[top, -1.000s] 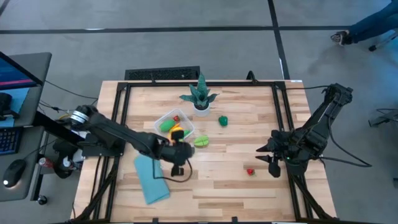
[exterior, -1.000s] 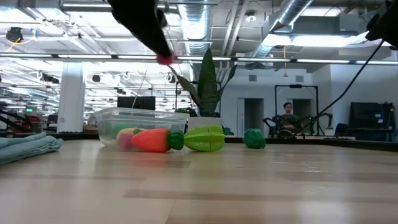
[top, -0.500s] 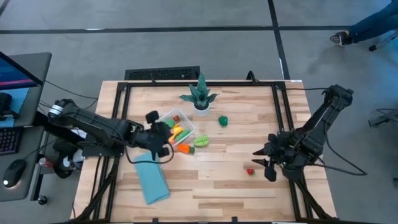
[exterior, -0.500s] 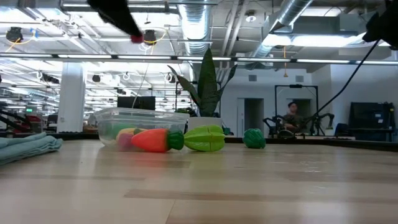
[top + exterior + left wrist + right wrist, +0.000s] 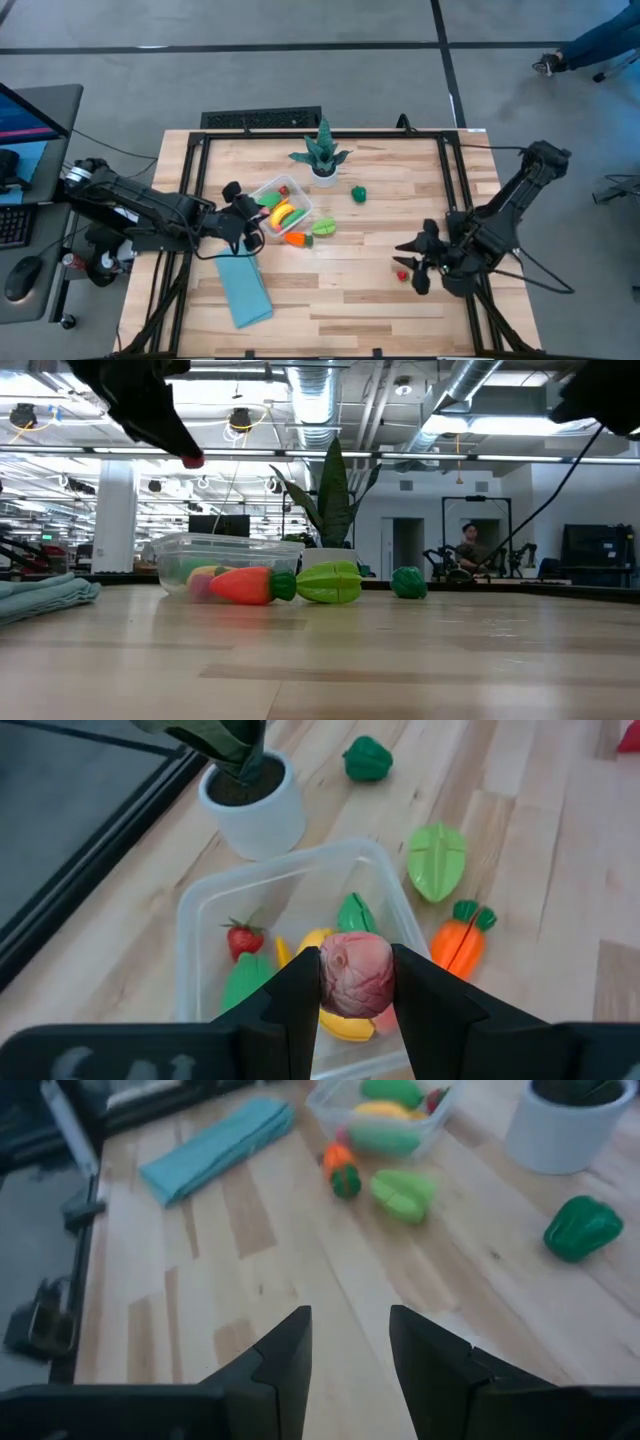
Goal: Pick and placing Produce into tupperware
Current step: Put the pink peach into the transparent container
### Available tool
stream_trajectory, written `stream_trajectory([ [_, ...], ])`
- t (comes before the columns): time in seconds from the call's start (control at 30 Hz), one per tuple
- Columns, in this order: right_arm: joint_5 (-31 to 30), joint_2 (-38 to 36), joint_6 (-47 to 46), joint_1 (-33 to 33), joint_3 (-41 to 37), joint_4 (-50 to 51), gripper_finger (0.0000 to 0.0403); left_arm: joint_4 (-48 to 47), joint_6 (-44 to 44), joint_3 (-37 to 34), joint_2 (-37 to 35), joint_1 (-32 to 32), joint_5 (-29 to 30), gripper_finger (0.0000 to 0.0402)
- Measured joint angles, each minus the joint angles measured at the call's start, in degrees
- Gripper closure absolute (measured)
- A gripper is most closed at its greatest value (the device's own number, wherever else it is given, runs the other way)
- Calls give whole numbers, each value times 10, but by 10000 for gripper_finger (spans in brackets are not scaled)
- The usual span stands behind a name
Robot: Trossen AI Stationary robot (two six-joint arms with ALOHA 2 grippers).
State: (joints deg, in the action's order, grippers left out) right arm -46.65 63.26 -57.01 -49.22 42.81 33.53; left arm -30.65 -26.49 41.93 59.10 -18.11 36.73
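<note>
High view: left gripper [image 5: 247, 213], clamping a pink piece [image 5: 355, 973], has pulled back beside the tupperware [image 5: 262, 190].

2 black jointed arms. The left arm [image 5: 150, 212] has a silver ring at its elbow; the right arm [image 5: 510, 205] trails thin black cables. Each tool has 2 flat, matte dark fingers [image 5: 285, 1010].
</note>
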Motion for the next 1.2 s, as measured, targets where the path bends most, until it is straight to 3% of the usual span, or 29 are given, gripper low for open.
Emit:
stream_trajectory([
  [0.3,-32,20,15,79,0,-74,275,50,43,-54,-21,1,28,294],
  [0.73,-25,59,95,162,1,-207,275,201,109,-146,-51,55,5,294],
  [1.2,-25,65,106,199,1,-207,275,314,141,-209,-50,178,-165,294],
])
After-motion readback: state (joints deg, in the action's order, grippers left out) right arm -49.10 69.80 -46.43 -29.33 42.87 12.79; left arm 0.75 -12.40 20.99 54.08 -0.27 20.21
